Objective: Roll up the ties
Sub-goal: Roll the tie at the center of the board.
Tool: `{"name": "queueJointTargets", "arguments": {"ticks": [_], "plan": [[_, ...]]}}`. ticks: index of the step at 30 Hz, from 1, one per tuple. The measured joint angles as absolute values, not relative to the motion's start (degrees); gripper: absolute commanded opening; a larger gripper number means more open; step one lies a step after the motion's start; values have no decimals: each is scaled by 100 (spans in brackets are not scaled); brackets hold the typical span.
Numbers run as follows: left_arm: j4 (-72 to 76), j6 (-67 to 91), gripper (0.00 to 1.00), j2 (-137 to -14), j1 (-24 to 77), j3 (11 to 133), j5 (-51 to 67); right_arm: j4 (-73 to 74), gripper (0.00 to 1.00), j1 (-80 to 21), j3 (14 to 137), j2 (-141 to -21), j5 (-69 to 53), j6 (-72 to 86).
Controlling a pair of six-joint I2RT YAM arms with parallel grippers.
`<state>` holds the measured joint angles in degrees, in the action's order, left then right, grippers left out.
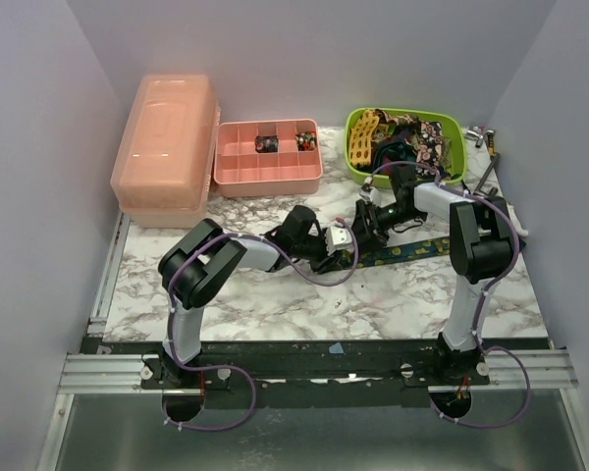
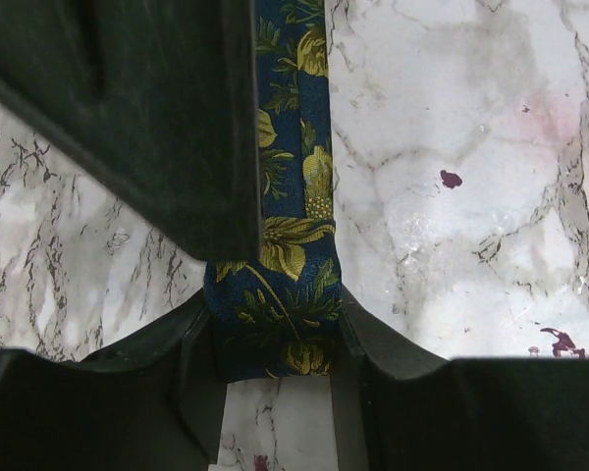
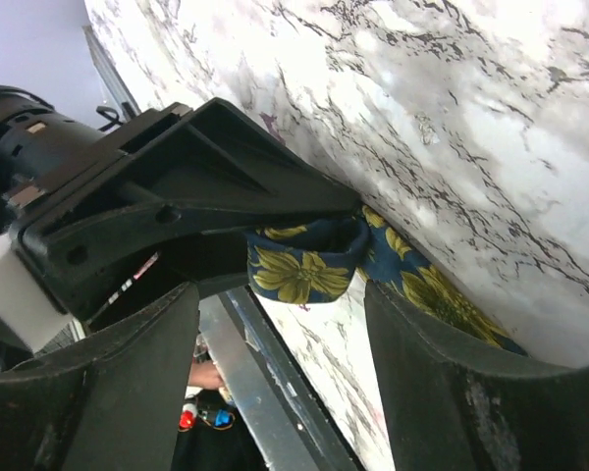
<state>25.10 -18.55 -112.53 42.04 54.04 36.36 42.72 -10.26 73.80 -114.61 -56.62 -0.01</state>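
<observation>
A dark navy tie (image 1: 412, 249) with yellow-green flowers lies flat across the marble table (image 1: 275, 304), running right from the middle. Its left end is folded over into a small roll (image 2: 275, 324). My left gripper (image 2: 275, 306) holds that roll, with both fingers pressed against its sides. Just behind it, my right gripper (image 1: 366, 224) stands open, its fingers wide apart with the roll (image 3: 299, 263) just beyond their tips. One of its fingers (image 2: 157, 118) hangs over the tie strip (image 2: 293, 147). More ties lie piled in a green bin (image 1: 455, 126) at the back right.
A pink divided tray (image 1: 267, 177) stands at the back centre and a pink lidded box (image 1: 167, 147) at the back left. Small tools (image 1: 486, 137) lie beside the green bin. The two arms meet near the table's middle.
</observation>
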Motion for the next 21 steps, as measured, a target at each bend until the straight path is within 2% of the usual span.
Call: {"name": "queueJointTargets", "arguments": {"ticks": [5,7,9,15,19,21], "plan": [[1898,-2043,25,-11251,4244,5714,3570,4075,42,-1361,7365,-11548,-5516,228],[1678,-2095,26,-11251,4252,5822,3546,4027,18,-1481,7378,-11642,-5408,237],[1487,-2123,31,-11249,4252,5885,3548,4069,1,-1529,7452,-11769,-5295,209],[1444,-2053,72,-11249,4189,5909,3684,4311,1,-1382,7550,-11900,-5214,-228],[2215,-1667,82,-11249,3951,5518,4160,4506,1,-1079,7579,-12173,-5389,-593],[2696,-1466,83,-11251,3879,5301,4281,4611,1,-985,7616,-12383,-5649,-692]]}}
